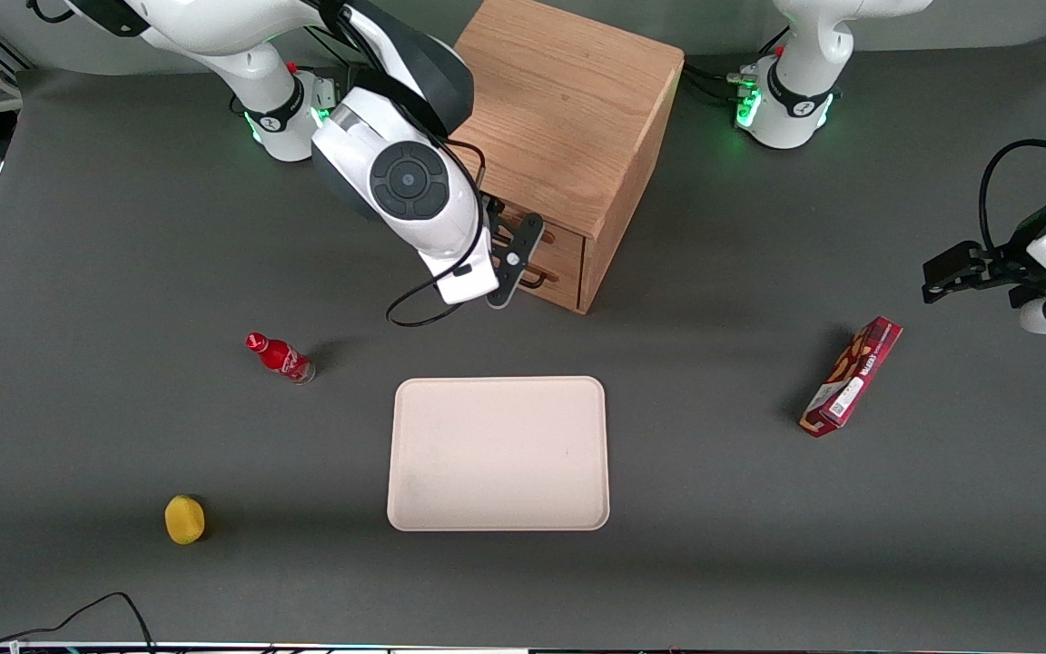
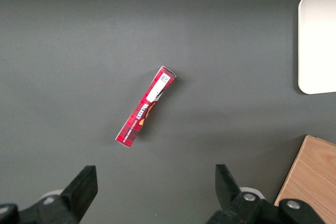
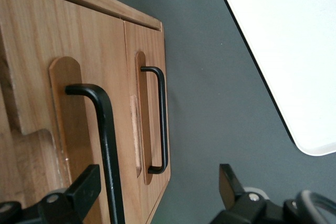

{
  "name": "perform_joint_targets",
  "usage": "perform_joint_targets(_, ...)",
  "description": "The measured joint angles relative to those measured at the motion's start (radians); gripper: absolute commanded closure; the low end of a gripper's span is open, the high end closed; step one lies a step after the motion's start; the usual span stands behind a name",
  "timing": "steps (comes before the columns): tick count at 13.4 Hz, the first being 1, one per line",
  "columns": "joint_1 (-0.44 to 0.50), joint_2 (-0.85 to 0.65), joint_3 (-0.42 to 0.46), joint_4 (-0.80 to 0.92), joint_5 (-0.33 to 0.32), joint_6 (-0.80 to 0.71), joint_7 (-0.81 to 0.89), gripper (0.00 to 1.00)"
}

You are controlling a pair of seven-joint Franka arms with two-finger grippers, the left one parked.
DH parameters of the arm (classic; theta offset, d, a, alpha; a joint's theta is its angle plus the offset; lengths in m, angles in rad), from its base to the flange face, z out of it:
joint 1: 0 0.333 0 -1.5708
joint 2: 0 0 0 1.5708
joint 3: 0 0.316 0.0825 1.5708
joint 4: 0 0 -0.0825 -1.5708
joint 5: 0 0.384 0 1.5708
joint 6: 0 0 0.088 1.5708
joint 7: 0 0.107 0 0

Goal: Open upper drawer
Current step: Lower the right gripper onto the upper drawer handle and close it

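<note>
Gripper (image 1: 516,263) sits right in front of the cabinet (image 1: 568,118), jaws apart, one finger (image 3: 84,190) just beside the black handle (image 3: 105,140) of the upper drawer (image 3: 58,108), not clamped on it. Upper drawer sits above the lower drawer (image 3: 147,45), both fronts flush. A cream tray (image 1: 498,452) lies on the table (image 1: 123,227), nearer the front camera than the cabinet.

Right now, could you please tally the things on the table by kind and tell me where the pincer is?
Wooden cabinet: 1, holding the upper drawer and a lower drawer
Tray: 1
Red bottle: 1
Red snack box: 1
Yellow fruit: 1
Total: 5
The pincer is open, in front of the drawers.
</note>
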Motion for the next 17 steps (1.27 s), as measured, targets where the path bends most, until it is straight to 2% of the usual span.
perform_joint_targets(12, 0.006, 0.000, 0.000, -0.058, -0.003, 0.059, 0.001, 0.00)
perform_joint_targets(17, 0.013, 0.000, 0.003, -0.068, -0.045, 0.065, 0.015, 0.00)
